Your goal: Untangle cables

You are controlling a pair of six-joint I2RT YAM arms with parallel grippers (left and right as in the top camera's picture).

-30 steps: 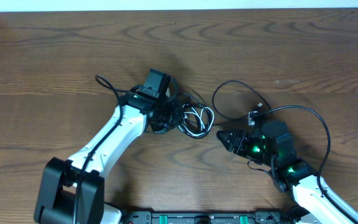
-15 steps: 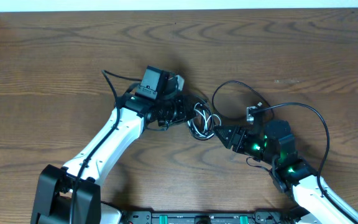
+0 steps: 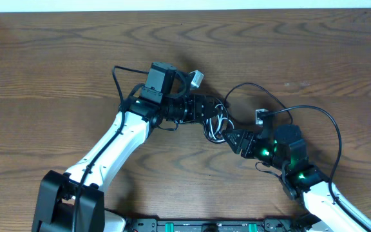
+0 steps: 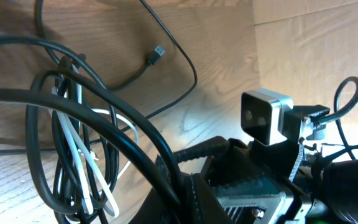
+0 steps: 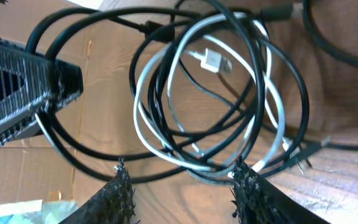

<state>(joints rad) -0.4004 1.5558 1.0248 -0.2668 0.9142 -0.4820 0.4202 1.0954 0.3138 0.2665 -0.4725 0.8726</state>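
Now that the left arm (image 3: 118, 138) has swung right across the table (image 3: 57, 58) over the last second, the tangle of cables (image 3: 216, 126) it carries has gone from open tabletop to right up against the right gripper (image 3: 227, 136), which has nudged in to meet it. The left gripper (image 3: 213, 108) is clamped tight on a few black strands at the coil's edge. The right one's fingers (image 5: 120, 190) sit about half apart with nothing pinched, the black loops and the white cable (image 5: 143, 118) hanging just past the tips.

Black cables (image 4: 73, 106) loop tangled with one white cable (image 4: 86, 158).
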